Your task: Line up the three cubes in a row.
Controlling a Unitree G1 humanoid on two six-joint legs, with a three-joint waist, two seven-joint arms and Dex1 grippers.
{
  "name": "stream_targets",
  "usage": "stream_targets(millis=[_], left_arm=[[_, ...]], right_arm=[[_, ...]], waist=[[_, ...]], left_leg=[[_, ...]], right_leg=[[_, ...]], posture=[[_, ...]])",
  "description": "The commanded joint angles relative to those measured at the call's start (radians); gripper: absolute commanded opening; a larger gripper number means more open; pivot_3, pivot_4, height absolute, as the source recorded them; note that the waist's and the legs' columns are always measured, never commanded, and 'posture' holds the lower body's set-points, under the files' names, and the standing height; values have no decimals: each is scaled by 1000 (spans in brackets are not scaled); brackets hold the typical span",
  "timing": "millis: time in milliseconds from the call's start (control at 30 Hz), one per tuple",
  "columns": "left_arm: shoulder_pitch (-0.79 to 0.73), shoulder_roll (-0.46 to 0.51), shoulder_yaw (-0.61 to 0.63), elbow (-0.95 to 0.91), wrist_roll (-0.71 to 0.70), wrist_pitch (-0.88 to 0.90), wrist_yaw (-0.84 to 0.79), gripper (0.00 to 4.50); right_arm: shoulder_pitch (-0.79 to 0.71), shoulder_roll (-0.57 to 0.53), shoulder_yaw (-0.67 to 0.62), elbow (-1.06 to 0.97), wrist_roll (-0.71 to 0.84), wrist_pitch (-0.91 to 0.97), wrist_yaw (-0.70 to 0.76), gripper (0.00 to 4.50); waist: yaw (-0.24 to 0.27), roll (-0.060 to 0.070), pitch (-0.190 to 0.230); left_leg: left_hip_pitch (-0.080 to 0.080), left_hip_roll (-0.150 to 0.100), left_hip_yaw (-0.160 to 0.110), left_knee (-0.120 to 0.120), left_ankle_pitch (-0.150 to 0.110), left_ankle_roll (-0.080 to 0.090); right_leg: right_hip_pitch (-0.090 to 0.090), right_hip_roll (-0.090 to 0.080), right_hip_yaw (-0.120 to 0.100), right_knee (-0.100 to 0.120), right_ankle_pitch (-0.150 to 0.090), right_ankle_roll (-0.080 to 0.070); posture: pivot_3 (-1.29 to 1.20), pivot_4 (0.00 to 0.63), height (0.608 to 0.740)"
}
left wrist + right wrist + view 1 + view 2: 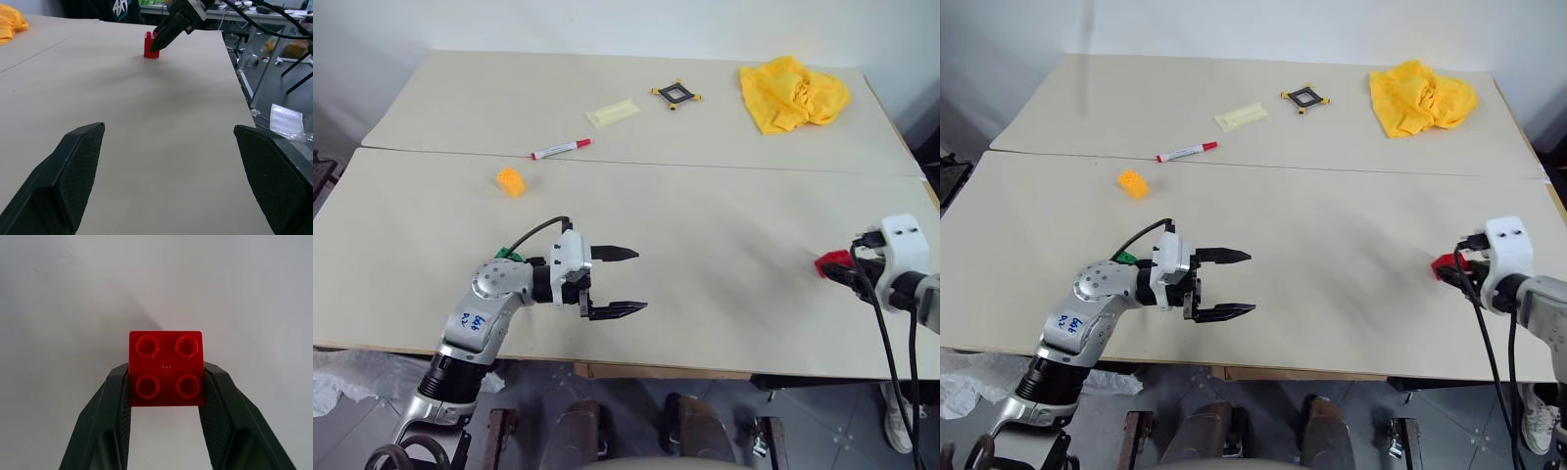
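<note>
The left gripper (619, 282) hangs over the near left part of the table (705, 225), its two black fingers spread wide and pointing toward the right, with nothing between them. Just behind its wrist, a green cube (509, 256) peeks out on the tabletop, mostly hidden by the arm. Farther back on the left lies an orange cube (511, 182), alone and well apart from the green one. Beyond it, near the seam between the two boards, rests a red-capped marker (560, 149), and past that a pale yellow note (613, 112). Toward the middle of the far board sits a small black frame (677, 94) with yellow corners, and at the far right corner a crumpled yellow cloth (793, 93). At the near right edge the red cube (166, 368) stands on the table, studs up, well apart from the other two cubes. The right gripper (166, 382) is closed on it: in the right wrist view each finger presses flat against an opposite side of the cube, and the left wrist view shows the cube resting on the surface.
</note>
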Motion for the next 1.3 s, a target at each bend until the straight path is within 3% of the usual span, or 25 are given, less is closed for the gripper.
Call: stream_targets(millis=[33, 100, 267, 500, 800, 1000, 1100, 1200, 1300], left_arm=[[8, 17, 39, -24, -14, -10, 7, 4500], [18, 24, 51, -27, -16, -6, 8, 4500], [42, 38, 61, -42, -12, 0, 10, 4500], [91, 61, 86, -115, -21, 27, 42, 4500], [127, 82, 115, -150, -24, 41, 70, 4500], [125, 102, 178, -159, -53, 52, 90, 4500], [159, 124, 284, -185, -92, 62, 121, 4500], [218, 140, 419, -204, -166, 61, 137, 4500], [342, 181, 571, -214, -180, 66, 140, 4500]], right_arm=[[-84, -67, 121, -6, -69, -289, 261, 1488], [-179, -60, 223, 43, -108, -462, 434, 1488], [-525, 42, 513, 300, -268, -572, 691, 1488], [-792, 200, 717, 689, -496, -755, 833, 1488], [-840, 282, 700, 916, -558, -926, 851, 1488], [-860, 309, 633, 967, -527, -1011, 862, 3447], [-834, 296, 537, 924, -430, -1101, 912, 4476], [-774, 299, 407, 855, -275, -1171, 996, 4476], [-665, 285, 330, 735, -159, -1109, 1044, 4476]], waist=[[-6, 0, 0], [-11, 0, 0], [-25, -1, 1], [-20, -1, 1], [-27, -1, 1], [-32, -1, 1], [-40, -1, 2], [-48, -1, 2], [-49, -1, 2]], left_leg=[[0, 0, 0, 0, 0, 0], [0, 1, 0, 0, 0, 0], [0, 0, 0, 0, 0, 0], [-2, 0, -3, 0, 0, 0], [-1, 0, -4, 0, 0, 0], [-1, 0, -3, 1, 0, -1], [-1, 0, -3, 0, 0, -1], [-1, 1, -4, -1, 0, -1], [-1, 2, -4, -1, 0, -1]], right_leg=[[0, 0, 0, 0, 0, 0], [0, 1, 0, -1, 0, 0], [1, 1, -1, -1, 0, 0], [0, -1, -4, -1, 0, 0], [1, -1, -4, -1, 0, 0], [1, -1, -2, 0, 0, 0], [0, -1, -3, -1, 0, 0], [0, 0, -4, -1, 0, 0], [1, 0, -4, -1, 0, 0]], posture=[[0, 150, 740], [0, 150, 740], [0, 150, 740], [0, 150, 740], [0, 150, 740], [0, 150, 740], [0, 150, 740], [0, 150, 740], [0, 150, 740]])
